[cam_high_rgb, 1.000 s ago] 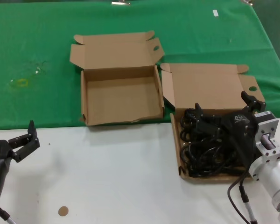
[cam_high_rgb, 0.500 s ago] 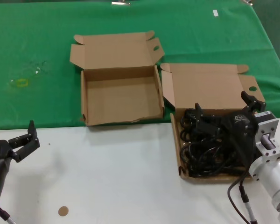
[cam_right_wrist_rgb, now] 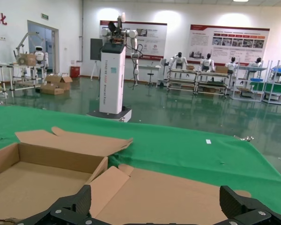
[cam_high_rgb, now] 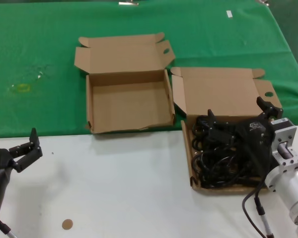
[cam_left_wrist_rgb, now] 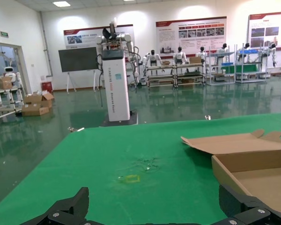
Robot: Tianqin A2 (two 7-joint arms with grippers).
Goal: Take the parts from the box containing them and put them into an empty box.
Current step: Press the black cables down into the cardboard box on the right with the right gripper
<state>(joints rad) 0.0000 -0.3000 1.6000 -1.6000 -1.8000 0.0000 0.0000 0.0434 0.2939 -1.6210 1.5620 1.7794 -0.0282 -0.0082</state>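
Judging from how things lie, nothing has been moved over yet — the whole job is ahead. All the power cords (cam_high_rgb: 223, 156) sit tangled in the full box (cam_high_rgb: 193, 168), the one with the tall plain lid, standing on the white table (cam_high_rgb: 124, 188) at its edge against the green cloth (cam_high_rgb: 39, 59). The empty box (cam_high_rgb: 92, 106) with the wavy lid rests on the green cloth just beside it, towards the robot's left, and its floor is bare cardboard.

The right gripper (cam_high_rgb: 238, 121) hangs over the cords with its fingers spread wide, one fingertip (cam_high_rgb: 210, 115) above the heap and the other near the lid's round hole. It grips nothing, and whether it touches the coils cannot be told. The left gripper (cam_high_rgb: 34, 146) waits low over the white table, well apart from both boxes, also spread and empty.

What remains, as I read it — closing on a bundle, lifting it clear, carrying it across to the empty box, then repeating for the rest.
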